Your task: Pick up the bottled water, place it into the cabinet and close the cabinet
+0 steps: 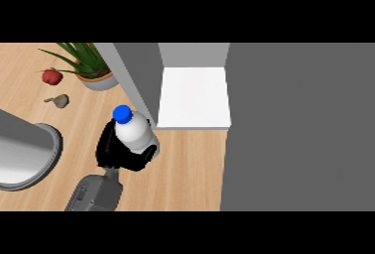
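Item: bottled water point(136, 134), pale body, blue cap point(122, 113), upright at centre-left of frame above the worktop point(189, 171), just left of the open cabinet point(194, 99). Left hand point(121, 151) is curled round its lower body. Likely light, rigid and smooth-sided, so prone to slip; best held mid-body, below the cap.

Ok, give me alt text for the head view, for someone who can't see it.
The robot's left hand, fingers curled round the bottled water with its blue cap, holds it above the wooden counter, just left of the open grey cabinet and its white shelf. A potted plant stands farther back.
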`<state>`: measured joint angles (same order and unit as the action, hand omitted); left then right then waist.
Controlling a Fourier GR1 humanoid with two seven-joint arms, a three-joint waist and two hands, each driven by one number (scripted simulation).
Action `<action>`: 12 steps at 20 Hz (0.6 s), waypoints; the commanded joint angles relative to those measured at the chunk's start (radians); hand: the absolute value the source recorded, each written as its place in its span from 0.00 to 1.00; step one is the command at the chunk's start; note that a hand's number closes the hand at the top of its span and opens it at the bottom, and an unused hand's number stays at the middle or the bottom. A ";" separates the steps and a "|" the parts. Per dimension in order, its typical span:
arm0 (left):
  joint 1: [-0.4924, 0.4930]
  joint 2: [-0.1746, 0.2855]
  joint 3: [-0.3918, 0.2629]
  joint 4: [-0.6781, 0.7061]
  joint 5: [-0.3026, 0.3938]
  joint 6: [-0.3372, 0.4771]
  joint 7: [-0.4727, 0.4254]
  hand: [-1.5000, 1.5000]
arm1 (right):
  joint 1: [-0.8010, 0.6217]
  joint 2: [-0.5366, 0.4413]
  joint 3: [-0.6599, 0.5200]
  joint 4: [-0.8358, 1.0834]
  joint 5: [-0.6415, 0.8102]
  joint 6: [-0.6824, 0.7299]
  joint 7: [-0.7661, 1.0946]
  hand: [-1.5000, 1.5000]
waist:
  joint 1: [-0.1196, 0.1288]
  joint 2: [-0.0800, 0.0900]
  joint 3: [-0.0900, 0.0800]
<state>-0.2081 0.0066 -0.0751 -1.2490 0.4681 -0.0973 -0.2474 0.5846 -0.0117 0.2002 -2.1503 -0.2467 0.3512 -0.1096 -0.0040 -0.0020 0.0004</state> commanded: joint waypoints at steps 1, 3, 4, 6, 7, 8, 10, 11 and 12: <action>-0.030 -0.006 -0.157 -0.050 0.015 0.162 -0.015 1.00 | -0.035 -0.025 -0.037 0.008 -0.044 0.012 0.012 0.00 | -0.003 0.001 0.000; -0.085 -0.006 -0.107 -0.120 -0.022 0.221 0.094 1.00 | 0.018 -0.014 0.010 -0.047 -0.025 0.006 0.014 0.00 | -0.003 0.000 0.000; -0.177 -0.006 -0.133 -0.022 0.013 0.267 0.073 1.00 | -0.135 -0.016 -0.084 0.078 -0.063 -0.019 0.039 0.00 | -0.003 0.004 0.000; -0.250 -0.007 -0.138 0.034 0.020 0.296 0.080 1.00 | -0.058 0.005 -0.014 0.071 0.013 -0.014 -0.015 0.00 | -0.010 0.003 0.000; -0.230 -0.007 -0.115 0.023 0.001 0.266 0.093 1.00 | -0.018 0.001 -0.001 0.069 0.003 0.013 -0.053 0.00 | -0.007 0.002 0.000; -0.304 -0.007 -0.148 0.051 0.020 0.336 0.090 1.00 | -0.082 -0.002 -0.014 0.043 -0.011 -0.018 0.015 0.00 | -0.009 0.003 0.000; -0.339 -0.007 -0.177 0.068 -0.035 0.410 0.076 1.00 | 0.010 -0.033 -0.048 0.051 -0.052 0.042 -0.056 0.00 | -0.016 0.002 0.000; -0.359 -0.007 -0.167 0.071 -0.060 0.416 0.052 1.00 | -0.015 0.010 0.022 0.076 0.019 -0.011 -0.064 0.00 | -0.013 0.002 0.000; -0.418 -0.007 -0.177 0.143 -0.066 0.442 0.045 1.00 | -0.002 -0.003 0.016 0.027 0.008 0.001 -0.033 0.00 | -0.024 0.004 0.000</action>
<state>-0.4471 0.0033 -0.2383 -1.2181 0.4416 0.2715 -0.1984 0.5602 -0.0192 0.1915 -2.1068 -0.2576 0.3537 -0.1343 -0.0105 -0.0030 -0.0008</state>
